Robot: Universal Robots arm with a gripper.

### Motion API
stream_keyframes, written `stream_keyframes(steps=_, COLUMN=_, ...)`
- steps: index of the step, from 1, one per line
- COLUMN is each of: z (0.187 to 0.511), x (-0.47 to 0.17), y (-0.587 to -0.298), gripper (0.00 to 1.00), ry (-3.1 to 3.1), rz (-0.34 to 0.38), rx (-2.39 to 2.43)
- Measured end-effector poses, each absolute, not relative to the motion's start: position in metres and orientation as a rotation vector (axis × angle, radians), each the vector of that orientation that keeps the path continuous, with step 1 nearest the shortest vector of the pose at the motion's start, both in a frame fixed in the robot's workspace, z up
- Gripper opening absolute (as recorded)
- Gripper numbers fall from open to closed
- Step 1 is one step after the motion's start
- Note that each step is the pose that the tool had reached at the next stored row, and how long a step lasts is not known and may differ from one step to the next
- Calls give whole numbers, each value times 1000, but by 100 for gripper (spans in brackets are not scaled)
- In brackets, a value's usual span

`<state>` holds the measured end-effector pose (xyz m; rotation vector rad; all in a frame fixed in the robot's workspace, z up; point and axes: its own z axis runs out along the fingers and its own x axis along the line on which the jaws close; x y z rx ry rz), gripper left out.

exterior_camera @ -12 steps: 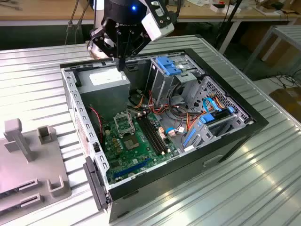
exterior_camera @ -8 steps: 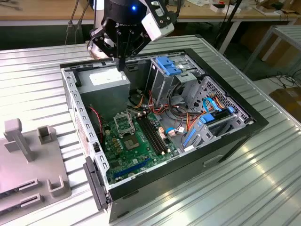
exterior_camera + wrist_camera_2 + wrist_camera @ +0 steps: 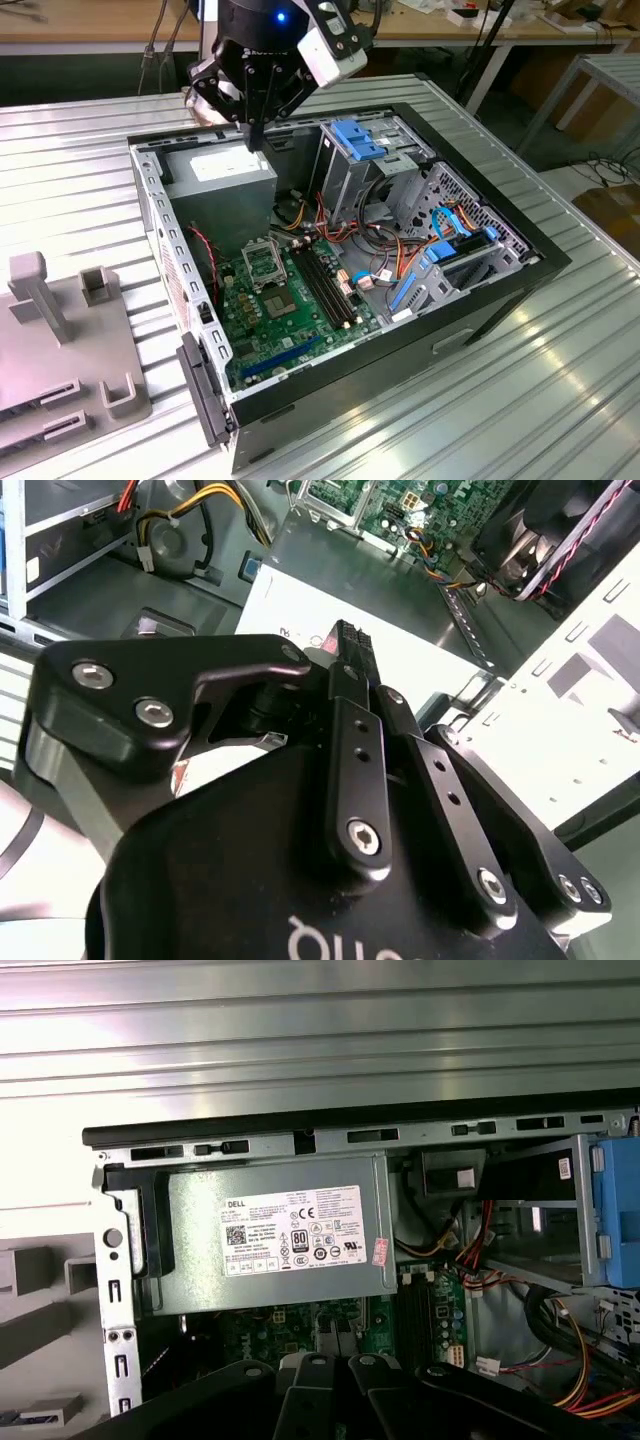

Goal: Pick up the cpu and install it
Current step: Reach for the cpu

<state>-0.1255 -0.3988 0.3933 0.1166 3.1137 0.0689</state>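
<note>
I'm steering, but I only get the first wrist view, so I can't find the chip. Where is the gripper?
Observer: In the exterior view the gripper hangs above the grey power supply, well off the green board.
Operator: Can you see the cpu anywhere?
Observer: Not for certain; a small silver-grey square, likely its socket, lies flat on the green motherboard.
Operator: And the spot where it goes?
Observer: That square socket; the hollow silver frame between it and the power supply is its open load plate.
</note>
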Motion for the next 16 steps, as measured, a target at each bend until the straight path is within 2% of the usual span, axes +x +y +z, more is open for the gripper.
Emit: stream_keyframes(steps=16, z=393, x=-130, y=-399, gripper=10, ry=3114, rz=69, rx=117)
